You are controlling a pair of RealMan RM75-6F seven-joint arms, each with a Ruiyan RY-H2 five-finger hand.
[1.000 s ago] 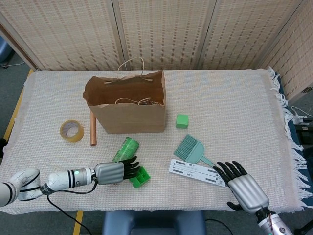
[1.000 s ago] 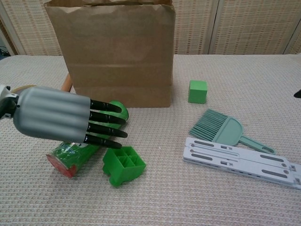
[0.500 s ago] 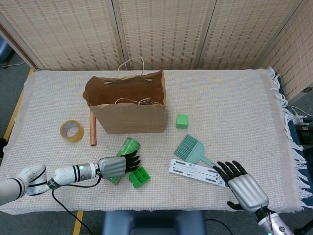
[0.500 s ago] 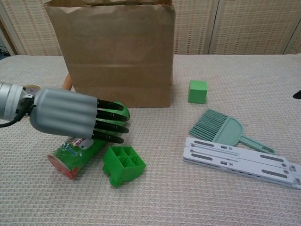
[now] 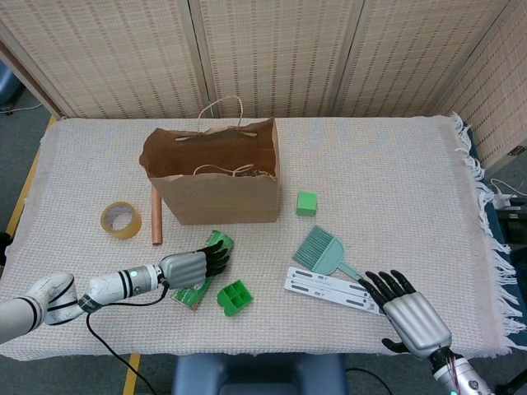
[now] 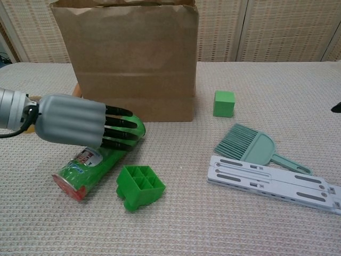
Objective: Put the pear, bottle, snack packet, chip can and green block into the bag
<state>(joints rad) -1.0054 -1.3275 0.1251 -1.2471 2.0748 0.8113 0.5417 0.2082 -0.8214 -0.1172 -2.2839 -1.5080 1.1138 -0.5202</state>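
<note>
Chest view: we lay our left robot hand (image 6: 72, 127), fingers draped but not clenched, over the chip can (image 6: 98, 158) before the bag (image 6: 133, 58), readying a grasp; right robot hand (image 5: 412, 316) rests released.

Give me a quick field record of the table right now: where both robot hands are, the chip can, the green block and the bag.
left robot hand: over the chip can, fingers laid across its upper end
right robot hand: fingers apart, holding nothing, near the table's front right edge
chip can: lying on its side in front of the bag
green block: on the cloth to the right of the bag
bag: upright, open at the top
lift: not yet, can rests on cloth
</note>
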